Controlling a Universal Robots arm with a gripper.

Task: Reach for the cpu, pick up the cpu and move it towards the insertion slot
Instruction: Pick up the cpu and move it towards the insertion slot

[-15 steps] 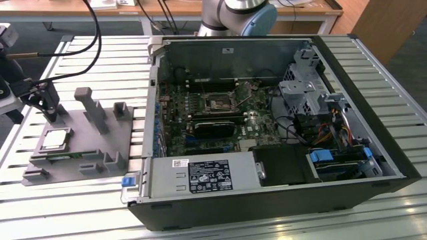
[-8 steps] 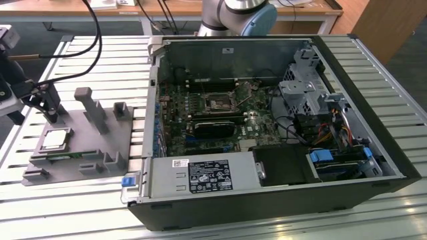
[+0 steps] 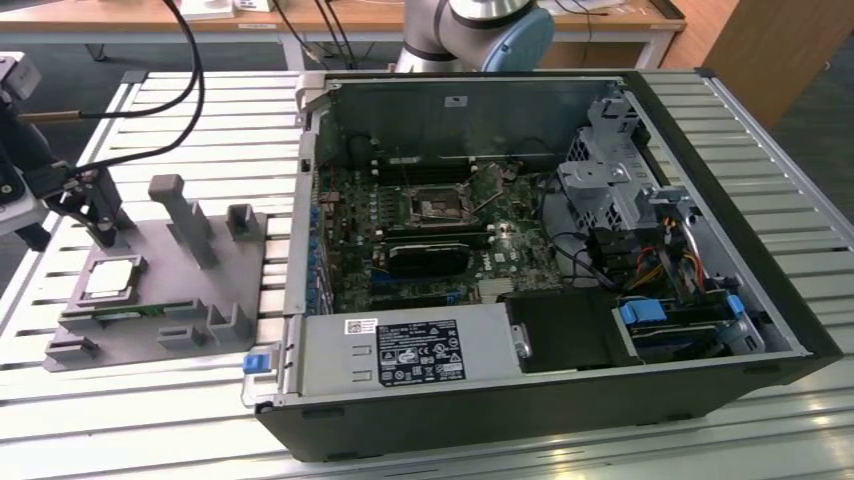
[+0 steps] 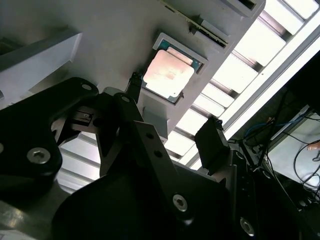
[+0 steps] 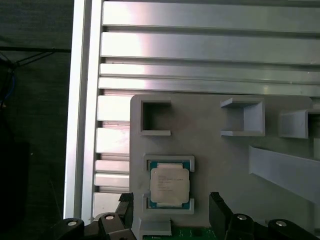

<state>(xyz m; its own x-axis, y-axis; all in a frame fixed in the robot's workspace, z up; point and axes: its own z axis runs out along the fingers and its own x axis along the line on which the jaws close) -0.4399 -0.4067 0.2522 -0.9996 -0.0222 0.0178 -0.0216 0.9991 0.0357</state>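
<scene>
Cpu (image 3: 110, 278): flat square chip, matte silvery lid, pale rim, seated in square pocket of grey moulded plastic fixture (image 3: 167, 285) at exterior view's left, on ribbed aluminium slat table (image 3: 134, 425). Gripper (image 3: 110, 232): black, angular, over fixture near cpu, jaws spread wide, nothing gripped. Insertion slot (image 3: 438, 205): dark square, silvery frame, on green board inside open black metal case (image 3: 561, 425), well apart to right. First wrist view adds teal border round lid and green circuit strip (image 5: 192, 233) beside pocket. Second wrist view shows bolted black fingers (image 4: 215, 145)
</scene>
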